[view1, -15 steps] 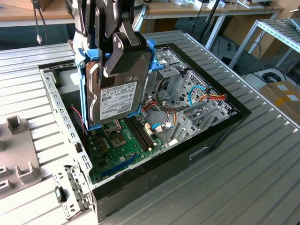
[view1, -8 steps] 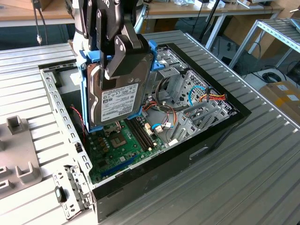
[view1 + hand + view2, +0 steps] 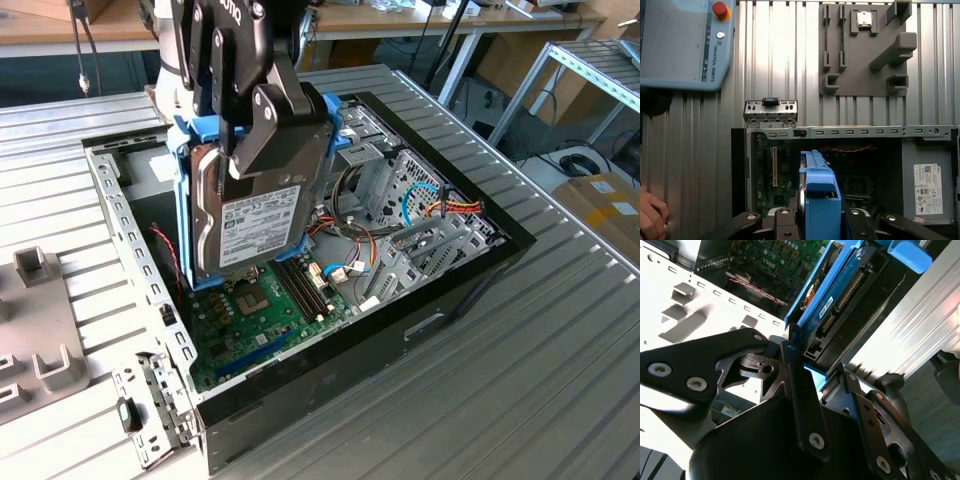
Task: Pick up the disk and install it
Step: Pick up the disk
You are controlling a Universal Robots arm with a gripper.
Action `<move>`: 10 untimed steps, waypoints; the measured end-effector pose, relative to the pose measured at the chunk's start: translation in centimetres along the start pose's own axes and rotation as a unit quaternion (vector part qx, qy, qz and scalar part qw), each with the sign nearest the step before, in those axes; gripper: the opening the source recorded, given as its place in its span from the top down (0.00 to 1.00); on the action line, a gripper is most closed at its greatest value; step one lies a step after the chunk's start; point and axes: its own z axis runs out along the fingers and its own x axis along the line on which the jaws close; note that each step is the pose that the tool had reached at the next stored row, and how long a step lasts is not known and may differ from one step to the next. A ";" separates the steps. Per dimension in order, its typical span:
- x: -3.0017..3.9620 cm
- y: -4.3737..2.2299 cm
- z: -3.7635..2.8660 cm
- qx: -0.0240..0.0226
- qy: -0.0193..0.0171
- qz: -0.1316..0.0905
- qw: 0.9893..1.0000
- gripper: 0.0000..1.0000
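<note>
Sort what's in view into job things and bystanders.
Job: disk, clamped in the tool above the open computer case.
Lying about: grey fixture plate, control tablet, metal bracket beside the case, a person's hand.

The disk [image 3: 250,225] is dull silver-grey metal with a white paper label, set in a smooth light blue plastic frame [image 3: 183,200]. The gripper [image 3: 238,152] looks matt black. The table [image 3: 520,380] is ribbed pale metal.
</note>
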 end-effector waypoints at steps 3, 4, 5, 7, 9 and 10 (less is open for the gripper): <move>0.34 0.00 0.00 0.000 0.000 0.000 1.000 0.63; 0.45 0.00 0.00 0.000 0.000 0.000 1.000 0.63; 0.56 0.00 0.00 0.000 0.000 0.000 1.000 0.63; 0.81 0.00 -0.01 0.000 0.000 0.000 1.000 0.63; 0.92 0.00 -0.01 0.000 0.000 0.000 1.000 0.63; 0.94 0.00 -0.01 0.000 0.000 0.000 1.000 0.63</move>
